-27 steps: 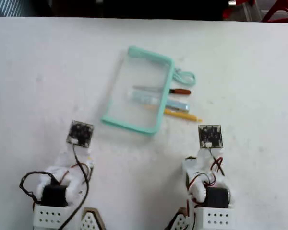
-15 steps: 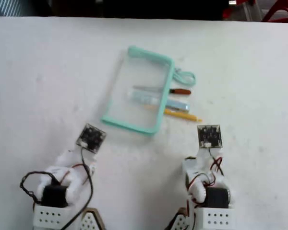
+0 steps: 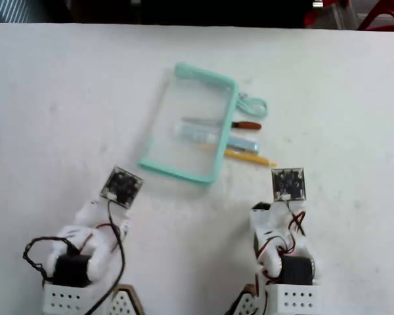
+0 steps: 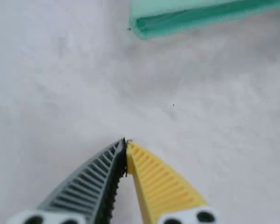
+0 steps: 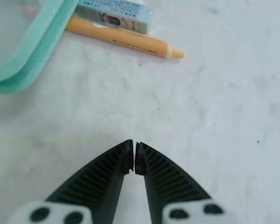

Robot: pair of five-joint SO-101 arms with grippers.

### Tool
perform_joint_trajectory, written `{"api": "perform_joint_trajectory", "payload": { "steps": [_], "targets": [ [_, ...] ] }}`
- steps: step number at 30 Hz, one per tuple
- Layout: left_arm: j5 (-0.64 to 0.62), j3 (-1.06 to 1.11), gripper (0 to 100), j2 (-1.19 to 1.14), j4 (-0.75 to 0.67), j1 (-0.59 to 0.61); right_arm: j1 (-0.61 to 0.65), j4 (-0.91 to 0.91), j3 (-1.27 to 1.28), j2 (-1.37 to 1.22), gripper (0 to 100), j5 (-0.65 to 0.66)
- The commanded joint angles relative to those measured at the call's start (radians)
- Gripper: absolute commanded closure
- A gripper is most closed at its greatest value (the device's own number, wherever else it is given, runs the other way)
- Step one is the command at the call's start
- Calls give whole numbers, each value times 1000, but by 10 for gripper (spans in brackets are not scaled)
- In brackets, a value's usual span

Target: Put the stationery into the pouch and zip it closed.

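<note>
Over the white desk [image 3: 341,85], high view: clear pouch with mint-green zip edging [image 3: 177,172] lies mid-desk. Red-handled tool [image 3: 247,125], pale blue stick [image 3: 241,142] and yellow pen [image 3: 249,157] poke out on the right arm's side. Whether they're inside or under the pouch, can't tell.
Left wrist view: left gripper [image 4: 126,142] clenched, empty, pouch corner ahead.
Right wrist view: right gripper [image 5: 134,144] clenched, empty, near the pen.
Step looks like loading, barely begun. Next: open right gripper, take pen; left pins pouch.
</note>
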State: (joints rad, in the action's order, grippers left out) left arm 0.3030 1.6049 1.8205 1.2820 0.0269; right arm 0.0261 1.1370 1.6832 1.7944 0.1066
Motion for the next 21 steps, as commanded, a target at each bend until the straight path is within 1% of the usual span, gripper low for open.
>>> {"api": "perform_joint_trajectory", "payload": {
  "steps": [1,3,5,7,9,14,15,17,19,21],
  "targets": [
    [-219,-127,972,1,-20,102,7,-36,8,7,981,-5],
    [-321,-157,972,1,-21,176,7,-38,8,7,981,-5],
    [-345,-157,972,1,-25,226,7,-38,8,7,981,-2],
    [-299,-149,972,1,-51,223,10,-47,2,7,981,-2],
    [-224,-143,972,1,-115,222,7,-77,-35,8,981,-2],
    [-91,-160,972,1,-245,223,7,-84,-255,8,974,2],
    [-81,-163,972,1,-258,223,7,-81,-293,8,962,12],
    [-114,-169,972,1,-250,217,7,-81,-311,8,943,68],
    [-147,-195,972,1,-215,217,7,-73,-310,8,940,143],
    [-147,-259,963,1,-166,216,7,-51,-334,8,940,222]
  ]
}}
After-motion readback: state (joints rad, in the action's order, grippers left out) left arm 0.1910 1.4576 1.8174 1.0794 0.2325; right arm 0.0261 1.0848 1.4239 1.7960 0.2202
